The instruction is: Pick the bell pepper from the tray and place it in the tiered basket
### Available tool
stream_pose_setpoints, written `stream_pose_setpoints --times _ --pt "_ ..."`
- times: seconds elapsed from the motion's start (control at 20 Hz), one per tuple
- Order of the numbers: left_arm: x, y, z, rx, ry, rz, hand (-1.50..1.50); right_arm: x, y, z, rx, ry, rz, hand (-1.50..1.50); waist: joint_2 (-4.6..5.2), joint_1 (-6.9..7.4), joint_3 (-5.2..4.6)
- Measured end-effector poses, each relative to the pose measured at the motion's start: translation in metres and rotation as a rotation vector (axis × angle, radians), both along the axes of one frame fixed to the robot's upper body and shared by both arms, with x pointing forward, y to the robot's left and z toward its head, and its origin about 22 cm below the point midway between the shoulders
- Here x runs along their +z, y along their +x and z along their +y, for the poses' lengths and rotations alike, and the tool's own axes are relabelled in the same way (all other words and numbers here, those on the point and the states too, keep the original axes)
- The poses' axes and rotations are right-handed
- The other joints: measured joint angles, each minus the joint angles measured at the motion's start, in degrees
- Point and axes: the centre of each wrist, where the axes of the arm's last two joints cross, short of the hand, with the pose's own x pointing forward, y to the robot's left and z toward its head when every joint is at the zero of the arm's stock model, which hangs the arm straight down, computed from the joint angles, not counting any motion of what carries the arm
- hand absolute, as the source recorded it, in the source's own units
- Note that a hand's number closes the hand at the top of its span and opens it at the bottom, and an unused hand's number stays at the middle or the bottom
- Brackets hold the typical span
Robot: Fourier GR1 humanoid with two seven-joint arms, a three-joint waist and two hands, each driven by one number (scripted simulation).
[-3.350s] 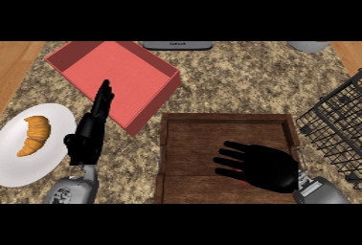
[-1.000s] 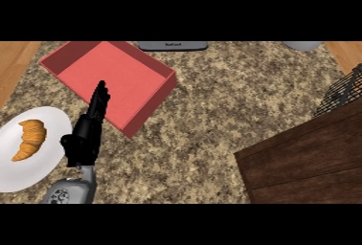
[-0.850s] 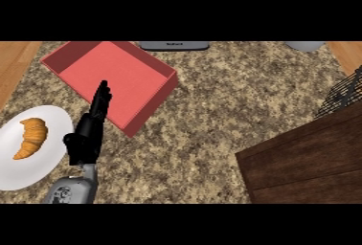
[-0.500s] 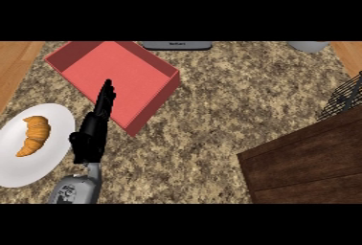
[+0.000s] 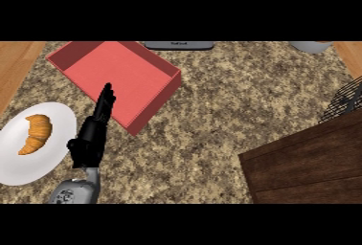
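The left hand [image 5: 90, 136] rests open at lower left, fingers straight, holding nothing, tips over the red tray [image 5: 117, 76]. No pepper shows, so its place cannot be told. The basket [image 5: 345, 100] sits at the right edge. The right hand is out of view.

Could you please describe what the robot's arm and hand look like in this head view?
Only the left arm shows. Its forearm is a light grey casing with a round fitting ringed by small dots near the wrist. The left hand is matte black, slim and segmented, with long narrow fingers. No cables or lettering are visible. The right arm is out of view.
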Motion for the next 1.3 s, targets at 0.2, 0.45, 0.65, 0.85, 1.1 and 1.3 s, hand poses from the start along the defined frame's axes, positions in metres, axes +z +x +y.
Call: stream_pose_setpoints --times 0.2,0.45,0.65,0.85,1.1,1.3 --pt "0.002 0.002 0.0 -0.006 0.0 -0.002 0.0 -0.008 0.026 -0.002 -0.021 -0.031 -0.012 1.5 0.06 0.27 0.01" --pt "0.004 0.011 0.007 -0.007 0.001 -0.005 0.0 -0.024 0.053 -0.01 -0.032 -0.063 -0.002 1.5 0.09 0.27 0.01" --pt "0.003 0.008 0.0 -0.007 -0.001 -0.012 0.0 -0.042 0.064 -0.025 -0.091 0.09 0.074 -1.5 0.11 0.49 0.03" --pt "0.003 0.011 0.001 -0.005 -0.001 -0.002 0.0 -0.061 0.077 -0.031 -0.078 0.215 0.131 -1.5 0.09 0.38 0.03" --pt "0.003 0.007 0.004 -0.003 -0.001 -0.003 0.0 -0.058 0.086 -0.047 -0.082 0.412 0.104 -1.5 0.03 0.26 0.03" --pt "0.001 0.007 -0.003 -0.004 -0.001 -0.004 0.0 -0.046 0.08 -0.072 -0.162 0.563 0.036 -1.5 0.07 0.21 0.05"
